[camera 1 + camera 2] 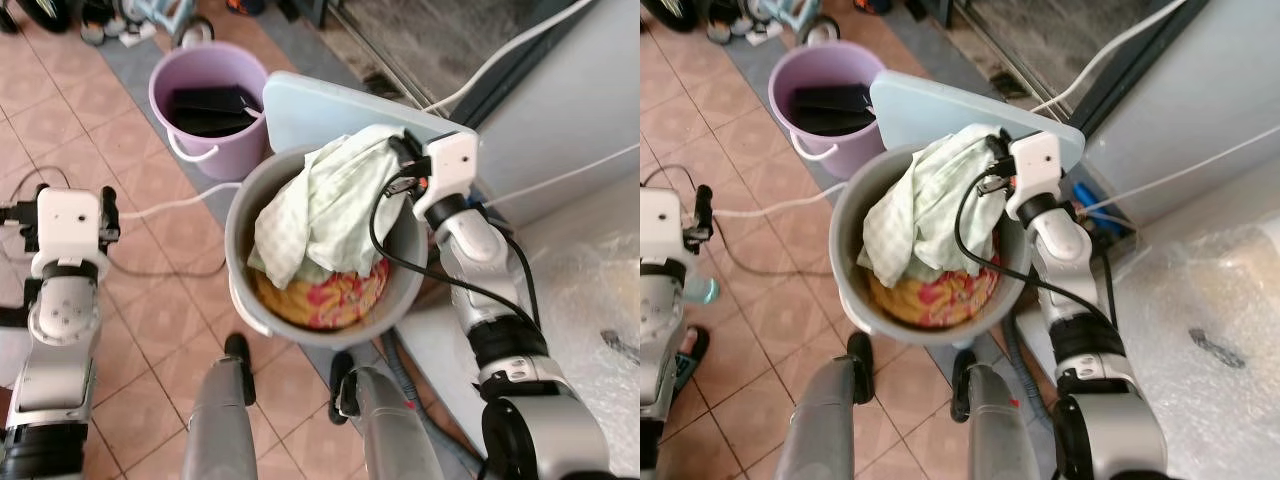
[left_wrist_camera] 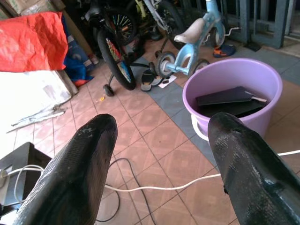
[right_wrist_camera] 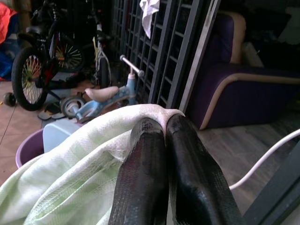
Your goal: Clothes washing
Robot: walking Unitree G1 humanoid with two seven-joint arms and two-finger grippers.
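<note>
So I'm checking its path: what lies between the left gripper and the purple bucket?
Bare tile floor crossed by a white cable, seen from the left wrist between the open left gripper and purple bucket.

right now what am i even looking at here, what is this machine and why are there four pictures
It is a walking humanoid robot doing laundry. Two pictures come from cameras in its head, looking down; the other two come from a camera on each wrist.

Below its head stands a grey tub holding a red floral cloth. The right gripper is shut on a pale green checked cloth, pinching its edge above the tub. The left gripper is open and holds nothing, out over the tiled floor. Beyond stands a purple bucket with something dark inside.
</note>
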